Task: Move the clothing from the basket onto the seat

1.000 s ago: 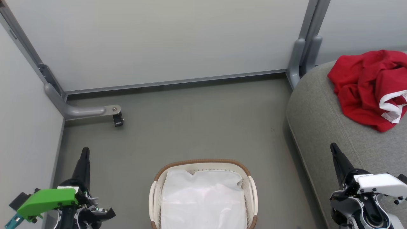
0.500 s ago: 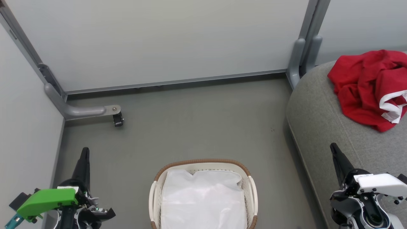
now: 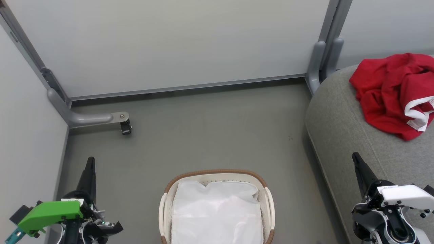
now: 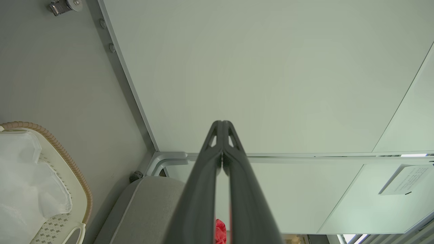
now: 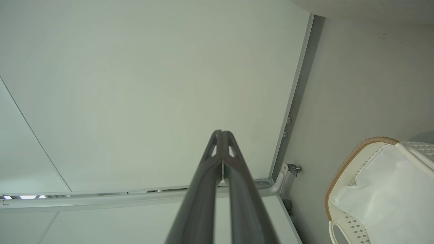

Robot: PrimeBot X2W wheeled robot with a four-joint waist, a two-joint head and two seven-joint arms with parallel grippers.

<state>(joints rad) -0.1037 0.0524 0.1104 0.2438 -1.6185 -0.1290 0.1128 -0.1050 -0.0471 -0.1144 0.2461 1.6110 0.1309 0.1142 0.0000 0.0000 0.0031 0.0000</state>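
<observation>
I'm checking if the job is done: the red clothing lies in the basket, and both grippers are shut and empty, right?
Not quite. The head view shows the red clothing lying on the grey seat, not in the basket, which holds a white sheet. The left gripper and right gripper are indeed shut and empty.
</observation>
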